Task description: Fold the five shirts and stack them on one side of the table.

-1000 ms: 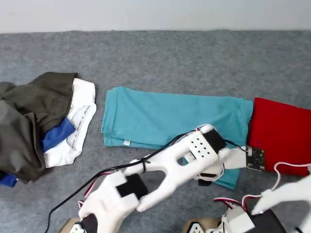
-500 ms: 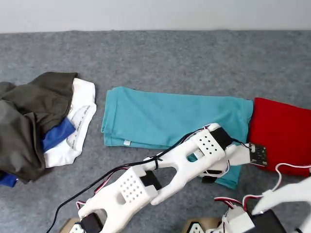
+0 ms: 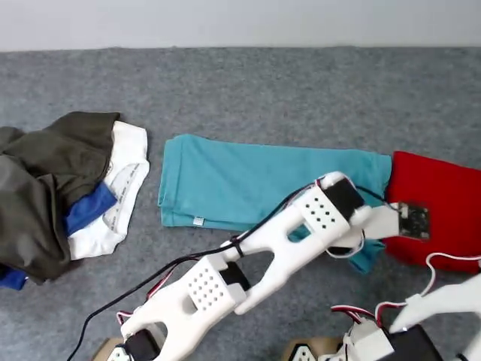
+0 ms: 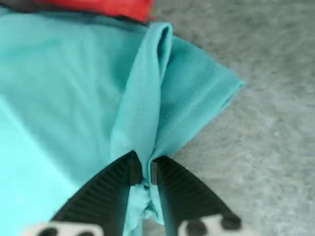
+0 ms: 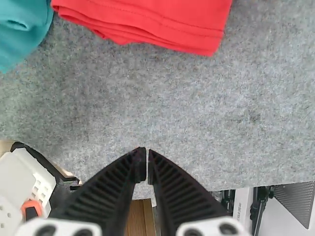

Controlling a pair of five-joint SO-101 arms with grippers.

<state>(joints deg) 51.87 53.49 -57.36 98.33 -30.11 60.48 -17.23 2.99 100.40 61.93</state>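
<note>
Step in hand, as we judge it: folding the teal shirt [image 3: 248,184]. It lies mid-table on the grey mat [image 3: 263,83], doubled into a long band. Its right end touches the red shirt [image 3: 447,192], which sits folded at the right side. A heap of shirts [image 3: 52,180] (olive, white, blue) lies unfolded at the left, well apart. We put the task at one shirt done, one under way, three to go.

Left gripper [image 4: 146,169]: fingers clenched on a pinch of teal cloth at the shirt's near right corner, with a raised ridge running away from the pinch. Right gripper [image 5: 146,161]: fingers pressed together with nothing between them, hanging over bare mat near the red shirt's near edge.

Next move, our guess: carry the pinched end leftward over the band to halve it. That calls for a firm hold and a lift high enough not to drag the layers beneath. One corner alone is held, so the far corner may lag and skew the fold.

Views compared: the high view gives the whole layout, but the left arm's wrist covers the grip itself. The left wrist view gives the pinch and ridge plainly. The right wrist view confirms that its gripper holds nothing, and shows the red shirt's layered edge.
</note>
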